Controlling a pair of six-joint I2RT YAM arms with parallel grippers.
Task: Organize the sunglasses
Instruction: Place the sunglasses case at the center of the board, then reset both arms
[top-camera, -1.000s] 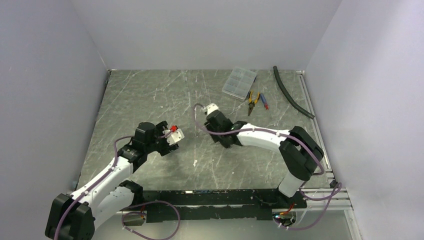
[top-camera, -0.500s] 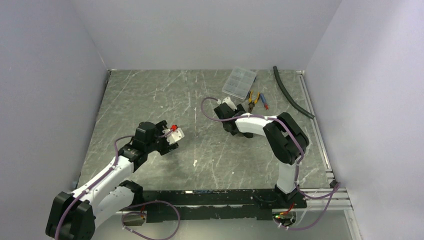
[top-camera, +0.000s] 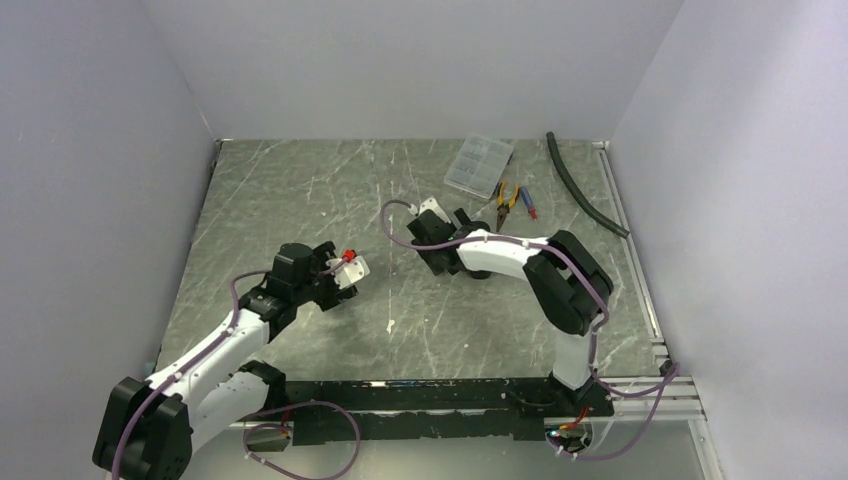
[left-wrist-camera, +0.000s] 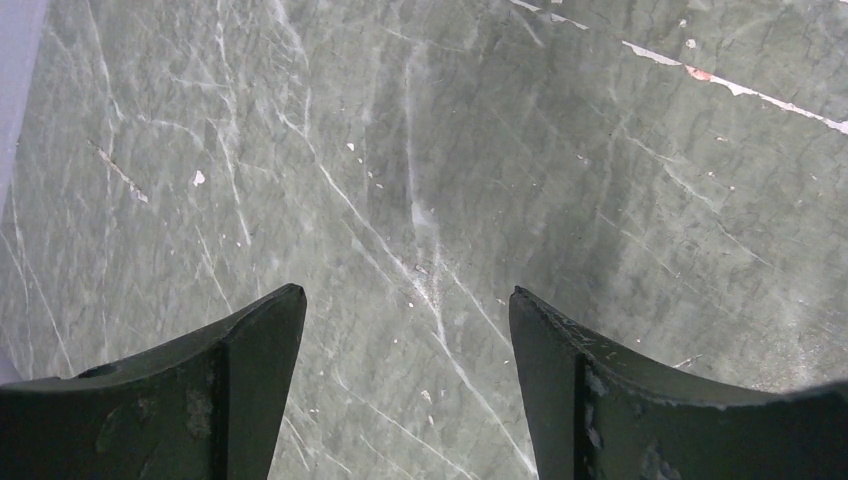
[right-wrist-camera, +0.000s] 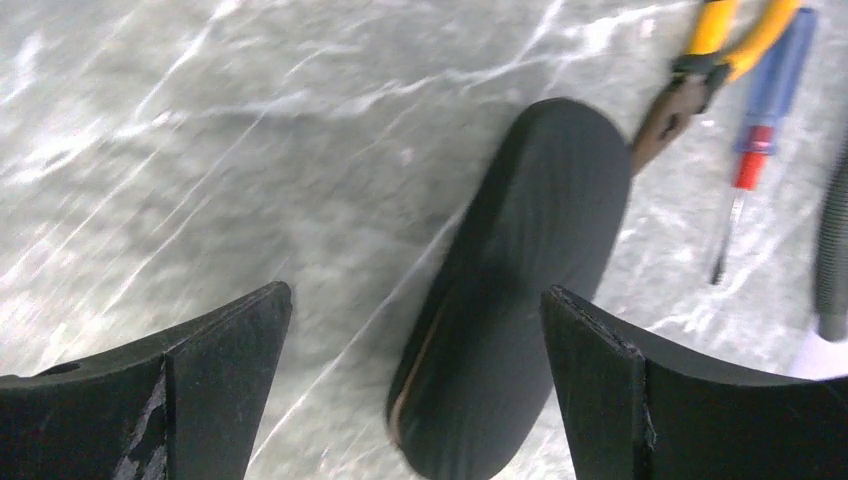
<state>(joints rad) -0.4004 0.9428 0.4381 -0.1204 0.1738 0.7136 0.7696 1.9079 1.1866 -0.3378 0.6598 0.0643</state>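
Hanging released, the right hand (right-wrist-camera: 416, 289) straddles a black glasses case (right-wrist-camera: 520, 270) lying on the tabletop (right-wrist-camera: 200, 150), with pliers (right-wrist-camera: 690, 90) and a blue screwdriver (right-wrist-camera: 765, 100) just beyond. The left hand (left-wrist-camera: 407, 290) gapes above the tabletop. The sunglasses cannot be seen.

Dark green-grey marbled table (top-camera: 300, 200) with pale scratches and white veins, plain lavender back wall (top-camera: 400, 60), left wall (top-camera: 90, 180) and right wall (top-camera: 740, 200) enclosing three edges, aluminium rail (top-camera: 646, 300) along the right edge, even diffuse light, soft shadows
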